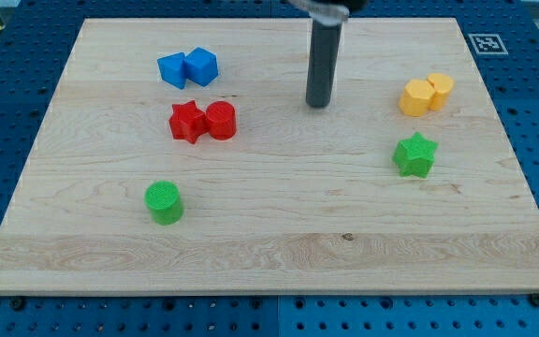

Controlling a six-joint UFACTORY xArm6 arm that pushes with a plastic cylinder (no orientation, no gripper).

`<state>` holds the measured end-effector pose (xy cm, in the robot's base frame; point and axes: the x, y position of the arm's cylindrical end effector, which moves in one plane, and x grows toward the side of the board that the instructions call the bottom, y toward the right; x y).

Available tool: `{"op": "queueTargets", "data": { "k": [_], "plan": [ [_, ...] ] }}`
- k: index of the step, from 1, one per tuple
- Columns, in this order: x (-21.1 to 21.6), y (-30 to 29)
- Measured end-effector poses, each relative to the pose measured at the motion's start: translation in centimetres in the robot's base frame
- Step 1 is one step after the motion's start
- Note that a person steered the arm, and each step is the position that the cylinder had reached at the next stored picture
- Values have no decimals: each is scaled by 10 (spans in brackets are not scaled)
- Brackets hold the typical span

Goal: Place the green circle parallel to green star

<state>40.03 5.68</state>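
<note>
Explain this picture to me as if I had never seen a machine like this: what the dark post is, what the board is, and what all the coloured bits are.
There is one picture, from a single camera looking down at a slant on a wooden board. The dark post is the end of a robot arm. It has no jaws and holds nothing; it only pushes things with my tip, which rests on the board near the view's top middle, touching no block.

The coloured bits are small blocks. Two blue blocks touch at the view's upper left. Below them a red star touches a red cylinder. The green circle stands alone at lower left. At the right are two touching yellow blocks, with the green star below.
</note>
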Motion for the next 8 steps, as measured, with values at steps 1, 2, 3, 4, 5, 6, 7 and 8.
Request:
{"op": "queueTargets", "data": {
  "k": [1, 2, 3, 4, 5, 6, 7, 8],
  "plan": [
    [45, -11],
    [84, -67],
    [97, -141],
    [102, -207],
    [119, -220],
    [152, -193],
    [156, -134],
    [133, -67]
  ]
}}
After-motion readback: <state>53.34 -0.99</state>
